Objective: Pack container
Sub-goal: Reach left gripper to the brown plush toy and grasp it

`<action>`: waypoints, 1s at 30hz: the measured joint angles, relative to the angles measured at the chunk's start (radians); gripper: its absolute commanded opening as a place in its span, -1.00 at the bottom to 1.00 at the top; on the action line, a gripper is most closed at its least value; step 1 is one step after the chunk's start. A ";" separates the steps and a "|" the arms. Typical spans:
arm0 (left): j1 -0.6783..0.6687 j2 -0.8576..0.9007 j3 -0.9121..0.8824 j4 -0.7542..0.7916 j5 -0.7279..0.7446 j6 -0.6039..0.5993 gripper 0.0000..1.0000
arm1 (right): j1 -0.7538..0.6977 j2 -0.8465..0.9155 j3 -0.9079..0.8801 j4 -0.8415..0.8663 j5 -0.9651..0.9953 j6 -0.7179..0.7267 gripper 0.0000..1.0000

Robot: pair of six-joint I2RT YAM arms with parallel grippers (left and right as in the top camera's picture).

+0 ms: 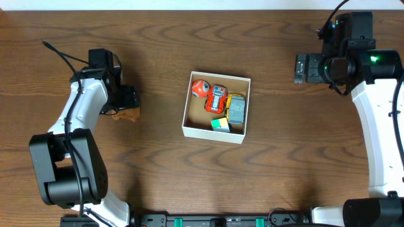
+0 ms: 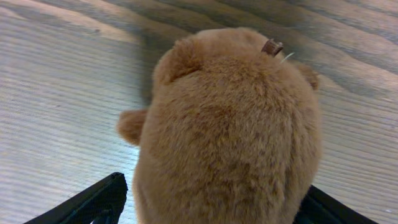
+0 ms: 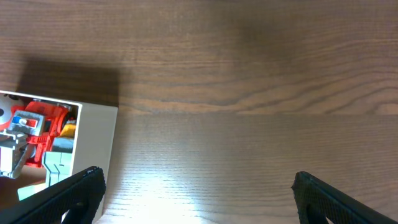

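From overhead there's one box [image 1: 212,133], white outside and brown inside, sitting mid-counter [image 1: 284,157] between the two arms. I count four toys in it: an orange ball [image 1: 200,87] in the back left corner, a red truck [image 1: 216,99] just beside it, a grey toy [image 1: 237,110] along the right wall, and a green block [image 1: 219,124] near the front wall. One more toy, a brown bear [image 1: 128,114], is out on the counter well left of the box, mostly tucked under the left fingers [image 1: 124,99]. The right fingers [image 1: 302,68] are off at the far right, well apart from the box.

Left wrist view is basically all bear [image 2: 230,124]. It's furry, one ear sticks out to the left, and the two left fingers [image 2: 93,202] are open on either side of it.

Right wrist view shows the two right fingers [image 3: 68,193] spread wide over bare counter with nothing between them. One corner of the box [image 3: 93,146] shows at the left edge, with the red truck [image 3: 43,134] visible inside it.
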State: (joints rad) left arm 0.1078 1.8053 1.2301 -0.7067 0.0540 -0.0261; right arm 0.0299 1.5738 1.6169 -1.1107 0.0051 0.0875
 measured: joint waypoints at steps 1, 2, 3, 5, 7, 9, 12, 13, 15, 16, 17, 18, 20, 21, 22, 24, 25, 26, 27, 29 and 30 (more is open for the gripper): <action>0.000 0.001 0.000 0.002 0.008 0.000 0.62 | 0.000 0.000 0.000 0.000 0.000 0.000 0.99; 0.000 0.002 0.000 0.005 0.016 0.000 0.61 | 0.000 0.000 0.000 0.000 0.000 0.000 0.98; 0.000 0.003 0.000 0.011 0.021 0.000 0.61 | 0.000 0.000 0.000 0.000 0.000 0.000 0.98; -0.001 0.006 0.000 0.024 0.026 0.000 0.59 | 0.000 0.000 0.000 0.000 0.000 0.000 0.98; -0.004 0.008 0.000 0.034 0.026 -0.001 0.50 | 0.000 0.000 0.000 0.000 0.000 0.000 0.98; -0.008 0.013 0.000 0.039 0.026 -0.003 0.36 | 0.000 0.000 0.000 0.000 0.000 0.000 0.98; -0.020 0.029 0.000 0.043 0.025 -0.002 0.28 | 0.000 0.000 0.000 -0.003 0.000 0.000 0.98; -0.023 0.032 0.002 0.043 0.024 -0.002 0.28 | 0.000 0.000 0.000 -0.005 0.001 0.000 0.98; -0.031 0.035 0.003 0.043 0.021 0.000 0.28 | 0.000 0.000 0.000 -0.007 0.002 0.000 0.99; -0.034 0.035 0.004 0.043 0.020 0.000 0.28 | 0.000 0.000 0.000 -0.008 0.003 0.000 0.99; -0.036 0.035 0.004 0.043 0.017 0.000 0.29 | 0.000 0.000 0.000 -0.008 0.003 0.000 0.98; -0.037 0.035 0.005 0.043 0.017 0.000 0.28 | 0.000 0.000 0.000 -0.008 0.003 0.000 0.99; -0.038 0.035 0.005 0.043 0.016 0.000 0.08 | 0.000 0.000 0.000 -0.008 0.003 0.000 0.98; -0.038 0.035 0.005 0.043 0.016 0.000 -0.17 | 0.000 0.000 0.000 -0.008 0.003 0.000 0.99; -0.038 0.035 0.005 0.043 0.016 0.003 -0.37 | 0.000 0.000 0.000 -0.008 0.003 0.000 0.98; -0.038 0.035 0.005 0.045 0.017 -0.002 -0.71 | 0.000 0.000 0.000 -0.008 0.003 0.000 0.98; -0.039 0.035 0.005 0.047 0.017 0.001 -0.82 | 0.000 0.000 0.000 -0.008 0.003 0.000 0.98; -0.039 0.035 0.007 0.046 0.017 0.003 -0.88 | 0.000 0.000 0.000 -0.008 0.003 0.000 0.98; -0.039 0.035 0.010 0.046 0.018 0.000 -0.88 | 0.000 0.000 0.000 -0.008 0.003 0.000 0.99; -0.040 0.035 0.015 0.045 0.022 0.001 -0.88 | 0.000 0.000 0.000 -0.008 0.003 0.000 0.98; -0.042 0.035 0.017 0.044 0.021 0.001 -0.88 | 0.000 0.000 0.000 -0.008 0.003 0.000 0.98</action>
State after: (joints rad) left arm 0.0662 1.8404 1.2472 -0.6624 0.0753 -0.0254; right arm 0.0299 1.5738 1.6169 -1.1183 0.0086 0.0875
